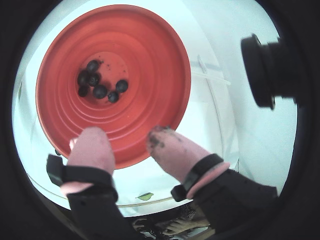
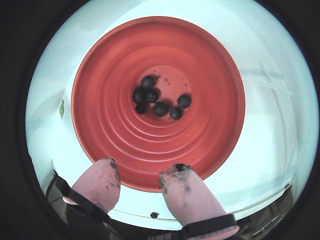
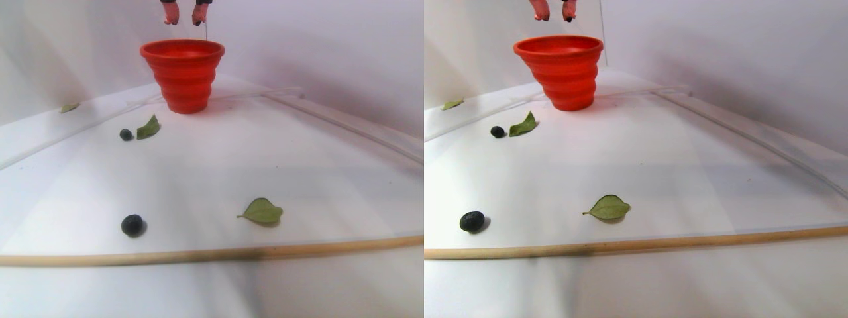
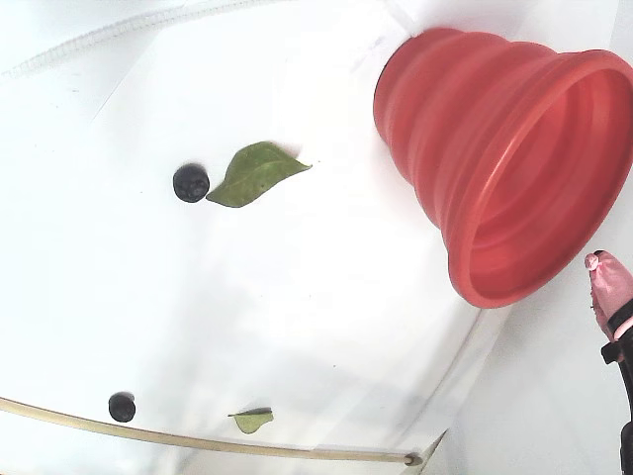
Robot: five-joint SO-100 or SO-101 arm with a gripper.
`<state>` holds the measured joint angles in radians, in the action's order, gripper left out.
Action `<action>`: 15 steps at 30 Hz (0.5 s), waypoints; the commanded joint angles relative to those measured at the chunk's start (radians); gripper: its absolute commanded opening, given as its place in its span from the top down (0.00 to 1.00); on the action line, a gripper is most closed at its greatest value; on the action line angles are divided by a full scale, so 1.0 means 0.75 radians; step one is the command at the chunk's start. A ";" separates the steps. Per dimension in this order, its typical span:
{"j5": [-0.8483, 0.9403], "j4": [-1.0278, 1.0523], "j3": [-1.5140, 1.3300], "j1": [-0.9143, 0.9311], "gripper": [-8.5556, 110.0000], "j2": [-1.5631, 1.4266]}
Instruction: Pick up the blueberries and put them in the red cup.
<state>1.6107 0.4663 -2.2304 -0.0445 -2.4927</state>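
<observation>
The red cup (image 1: 145,55) stands upright at the back of the white table, and several blueberries (image 1: 100,91) lie clustered on its floor, also seen in the other wrist view (image 2: 160,108). My gripper (image 1: 125,137) hangs above the cup's near rim, open, with nothing between its stained pink fingertips (image 2: 187,192). In the stereo pair view the gripper (image 3: 184,12) sits just above the cup (image 3: 182,73). Two more blueberries lie on the table: one (image 4: 191,183) beside a leaf, another (image 4: 122,406) near the wooden front edge.
Green leaves lie on the table: one (image 4: 255,171) next to the farther berry, one (image 3: 262,211) towards the front, one (image 3: 68,107) at the far left. A thin wooden strip (image 3: 212,254) borders the front edge. A black camera (image 1: 270,70) juts in at the right of a wrist view.
</observation>
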 commanded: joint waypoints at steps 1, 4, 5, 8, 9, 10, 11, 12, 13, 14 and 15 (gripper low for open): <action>0.012 -0.016 0.014 -0.002 0.78 -0.033; 0.018 -0.016 -0.008 -0.025 0.78 -0.043; 0.020 -0.016 -0.014 -0.031 0.78 -0.047; 0.027 -0.016 -0.049 -0.063 0.78 -0.063; 0.027 -0.016 -0.063 -0.074 0.78 -0.076; 0.029 -0.016 -0.080 -0.082 0.78 -0.088; 0.029 -0.016 -0.094 -0.088 0.78 -0.098; 0.029 -0.014 -0.108 -0.096 0.78 -0.108; 0.029 -0.014 -0.121 -0.108 0.78 -0.117; 0.029 -0.006 -0.129 -0.123 0.78 -0.125; 0.029 0.006 -0.133 -0.135 0.79 -0.135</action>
<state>1.6291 0.4663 -2.3424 -0.1181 -2.4927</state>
